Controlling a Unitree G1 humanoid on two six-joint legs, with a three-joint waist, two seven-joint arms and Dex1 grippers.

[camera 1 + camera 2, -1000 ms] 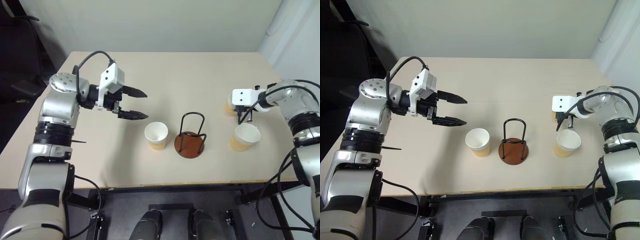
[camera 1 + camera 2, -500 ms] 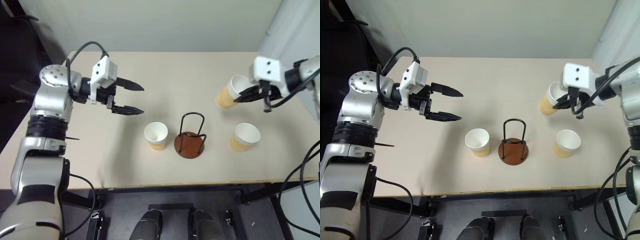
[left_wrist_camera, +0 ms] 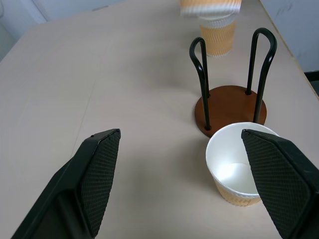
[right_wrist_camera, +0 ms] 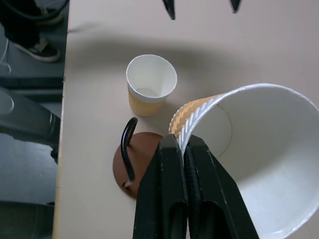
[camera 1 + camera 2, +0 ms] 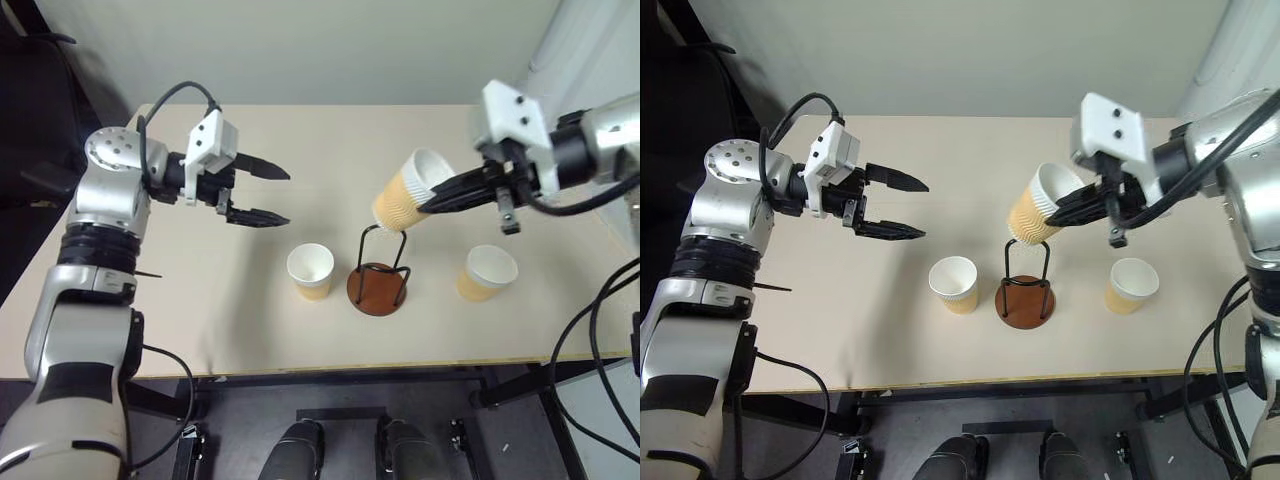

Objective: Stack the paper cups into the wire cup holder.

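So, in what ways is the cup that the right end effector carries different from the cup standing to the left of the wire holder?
The carried cup is in the air above the wire cup holder; the left cup stands on the table.
The carried cup is tilted; the left cup is upright.
The right end effector pinches the carried cup's rim; nothing touches the left cup.
Both are tan outside, white inside.

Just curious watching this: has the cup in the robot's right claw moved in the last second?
Yes. The cup pinched in the right gripper was down on the table's right side; now it hangs tilted in the air just above the wire holder.
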